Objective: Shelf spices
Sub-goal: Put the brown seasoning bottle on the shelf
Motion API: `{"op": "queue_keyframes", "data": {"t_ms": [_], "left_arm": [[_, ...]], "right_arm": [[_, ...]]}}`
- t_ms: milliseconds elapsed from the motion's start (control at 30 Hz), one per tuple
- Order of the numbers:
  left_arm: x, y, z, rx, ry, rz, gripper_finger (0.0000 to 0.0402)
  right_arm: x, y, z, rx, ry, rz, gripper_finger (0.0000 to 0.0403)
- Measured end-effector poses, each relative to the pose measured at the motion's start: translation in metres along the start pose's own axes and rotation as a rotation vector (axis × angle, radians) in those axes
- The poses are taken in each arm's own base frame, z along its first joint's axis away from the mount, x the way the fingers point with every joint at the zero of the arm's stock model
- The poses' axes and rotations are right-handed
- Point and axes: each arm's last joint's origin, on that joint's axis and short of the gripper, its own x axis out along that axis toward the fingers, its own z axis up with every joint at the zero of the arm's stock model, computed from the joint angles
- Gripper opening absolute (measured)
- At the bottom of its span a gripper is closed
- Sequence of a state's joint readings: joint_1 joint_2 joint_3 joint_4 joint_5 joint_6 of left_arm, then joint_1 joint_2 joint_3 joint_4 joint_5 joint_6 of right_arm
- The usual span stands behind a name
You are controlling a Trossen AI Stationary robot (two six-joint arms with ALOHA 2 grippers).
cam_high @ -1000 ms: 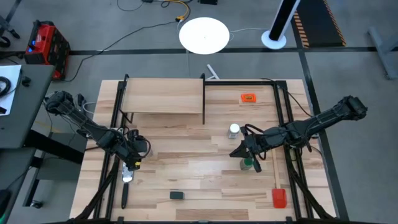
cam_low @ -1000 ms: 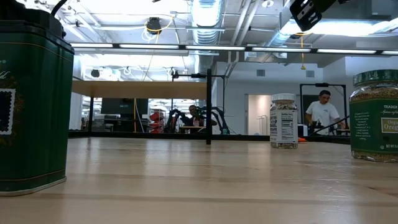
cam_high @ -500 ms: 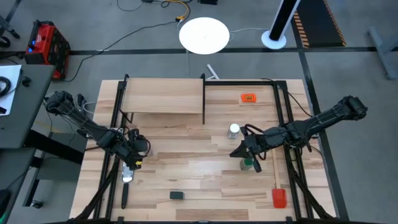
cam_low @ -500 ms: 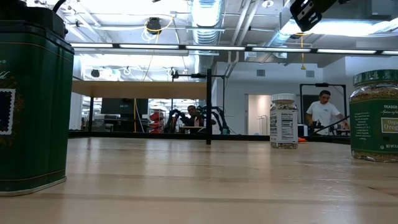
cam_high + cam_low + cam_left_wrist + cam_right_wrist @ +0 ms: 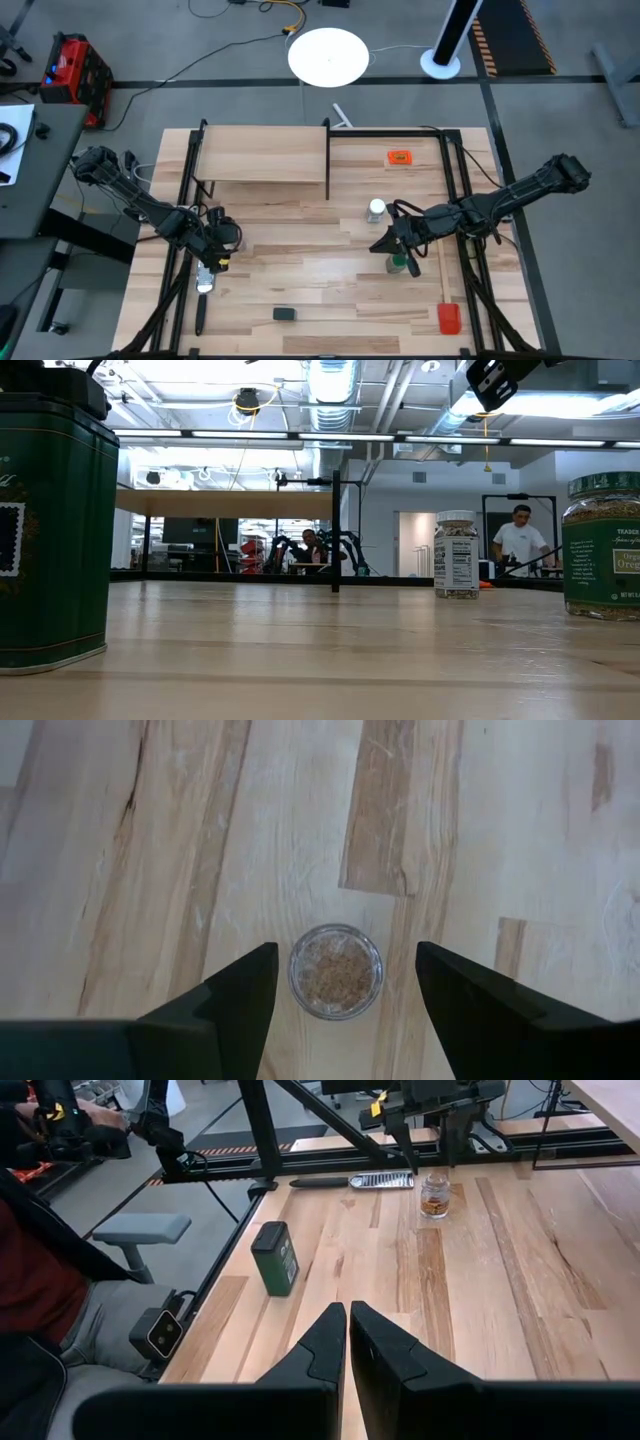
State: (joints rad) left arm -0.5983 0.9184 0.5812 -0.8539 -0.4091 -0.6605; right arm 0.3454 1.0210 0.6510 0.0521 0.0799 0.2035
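The left gripper (image 5: 335,982) is held spread directly above the small clear glass jar of brownish spice (image 5: 335,970) standing on the light-wood table (image 5: 480,820), evidently for a top grasp, while the clenched, empty right gripper (image 5: 348,1345) is parked near the green-lidded jar (image 5: 399,263).

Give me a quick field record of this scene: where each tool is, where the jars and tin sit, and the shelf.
left tool: open, above brownish jar, not gripping
right tool: shut, empty, beside green-lidded jar
white-lidded jar: standing on table, right of centre
tin: near front edge
shelf: back left, nothing on it
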Motion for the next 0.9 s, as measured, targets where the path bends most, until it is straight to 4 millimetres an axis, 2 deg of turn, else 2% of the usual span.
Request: {"op": "queue_keyframes", "data": {"t_ms": [367,900], "left_arm": [[0.001,0.000,0.000,0.001,-0.001,0.000,0.0230],[0.035,0.001,-0.026,-0.027,-0.011,-0.034,0.0230]], "right_arm": [[0.000,0.000,0.000,0.000,0.000,0.000,0.0026],[0.000,0.000,0.000,0.009,0.001,0.000,0.0026]]}}
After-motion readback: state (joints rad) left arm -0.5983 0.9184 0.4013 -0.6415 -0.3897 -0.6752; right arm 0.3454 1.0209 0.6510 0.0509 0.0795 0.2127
